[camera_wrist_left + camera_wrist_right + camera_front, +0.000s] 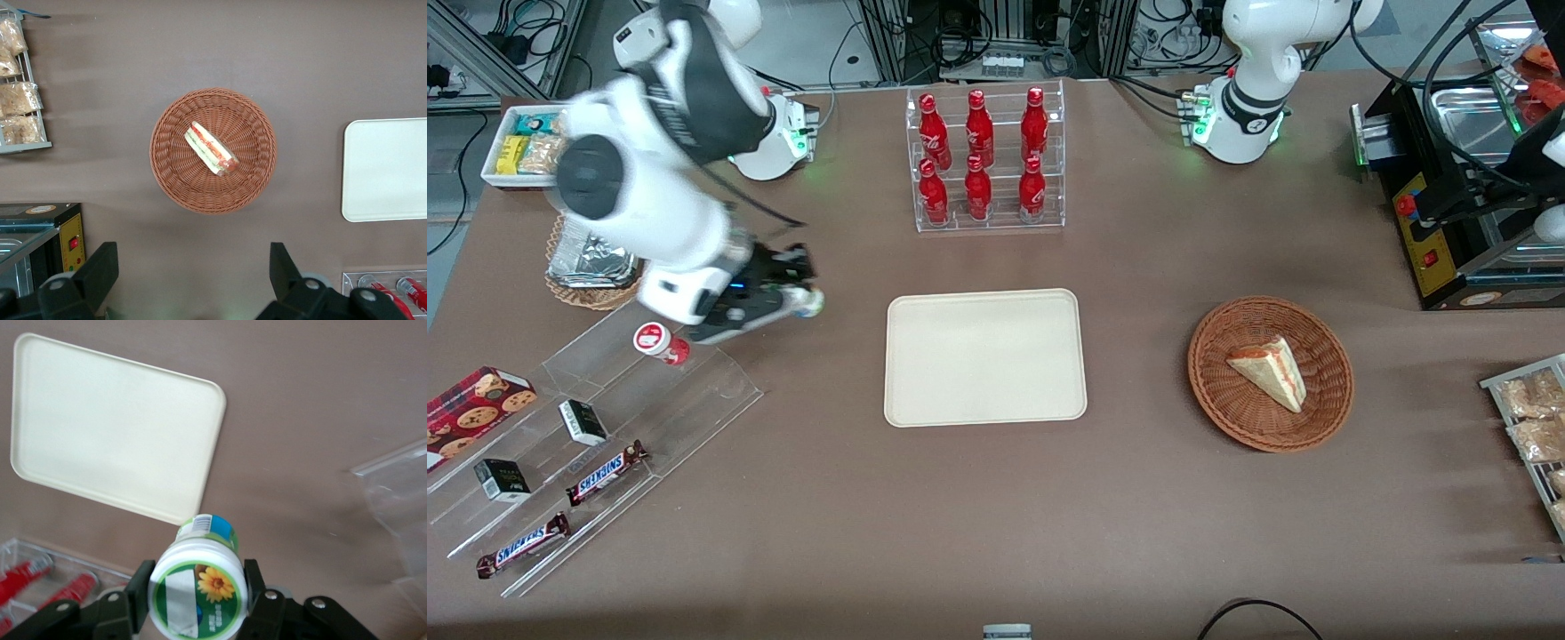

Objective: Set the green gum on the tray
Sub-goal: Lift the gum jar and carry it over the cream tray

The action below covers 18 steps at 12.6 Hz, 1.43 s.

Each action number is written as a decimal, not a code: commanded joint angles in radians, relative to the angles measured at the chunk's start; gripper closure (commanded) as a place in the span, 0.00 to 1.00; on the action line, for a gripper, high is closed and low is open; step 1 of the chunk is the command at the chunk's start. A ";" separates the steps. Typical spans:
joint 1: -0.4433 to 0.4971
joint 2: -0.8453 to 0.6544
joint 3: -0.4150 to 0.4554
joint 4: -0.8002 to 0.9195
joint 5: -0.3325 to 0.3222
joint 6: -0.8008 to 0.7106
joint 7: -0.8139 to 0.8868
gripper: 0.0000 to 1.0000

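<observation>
My right gripper [796,298] is shut on the green gum [198,587], a small canister with a white lid and a green mark; it also shows at the fingertips in the front view [807,303]. The gripper holds it above the table, between the clear stepped rack and the tray. The cream-beige tray [984,357] lies flat mid-table, toward the parked arm's end from the gripper, with nothing on it. It also shows in the right wrist view [113,433] and at the edge of the left wrist view [387,170].
A red-lidded canister [660,342] stands on a clear stepped rack [596,436] with candy bars and small boxes. A clear rack of red bottles [983,160] stands farther from the camera than the tray. A wicker basket [1325,413] holds a sandwich.
</observation>
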 commanded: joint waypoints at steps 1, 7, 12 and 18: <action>0.114 0.138 -0.015 0.069 0.023 0.115 0.187 1.00; 0.279 0.348 -0.015 0.070 0.023 0.413 0.470 1.00; 0.327 0.457 -0.012 0.061 0.025 0.530 0.486 1.00; 0.329 0.503 0.018 0.056 0.051 0.585 0.505 1.00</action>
